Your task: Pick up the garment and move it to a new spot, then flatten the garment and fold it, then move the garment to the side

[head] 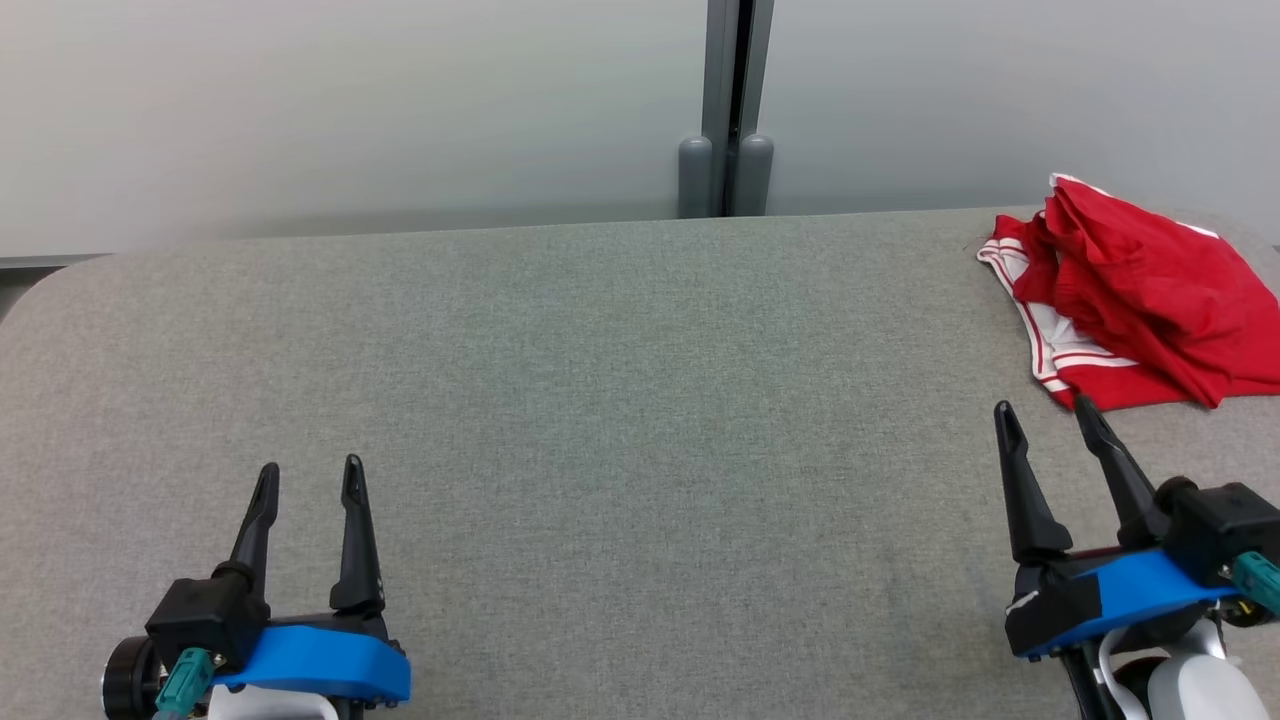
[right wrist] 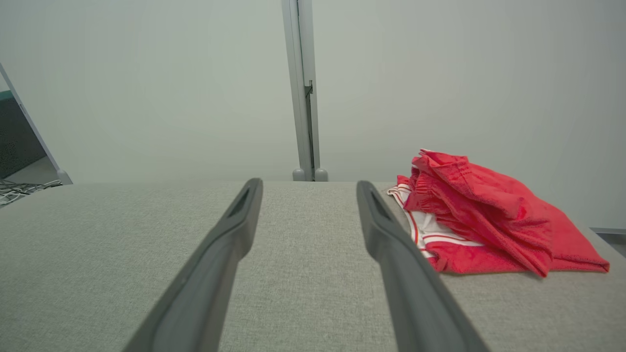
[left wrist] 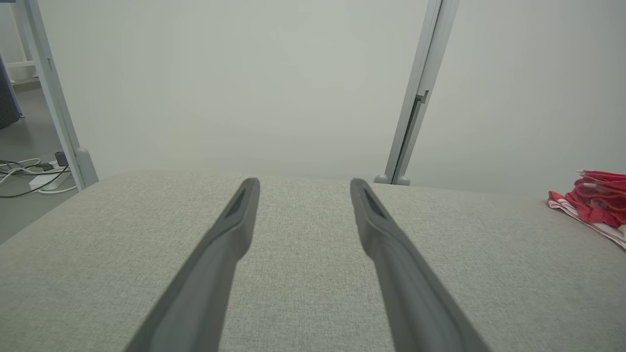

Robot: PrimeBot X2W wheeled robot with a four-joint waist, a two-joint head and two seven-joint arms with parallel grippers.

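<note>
Hovering at the lower left of the head frame, the left hand [head: 310, 465] was spread and held nothing; the right hand [head: 1044, 405], lower right, was likewise spread and bare, tips just short of the garment [head: 1140, 290]. Red garment, white trim, lay rumpled at the upper right of the grey tabletop [head: 600, 400], near its edge. That fitted a heap awaiting pickup or a rough fold already set aside. No obstacle showed between. Beyond: pale wall [head: 300, 100], grey post [head: 727, 110].

Head cam high, looking down on table [head: 600, 350]. Wrist cams low, facing fwd; all share garment [head: 1140, 290].
</note>
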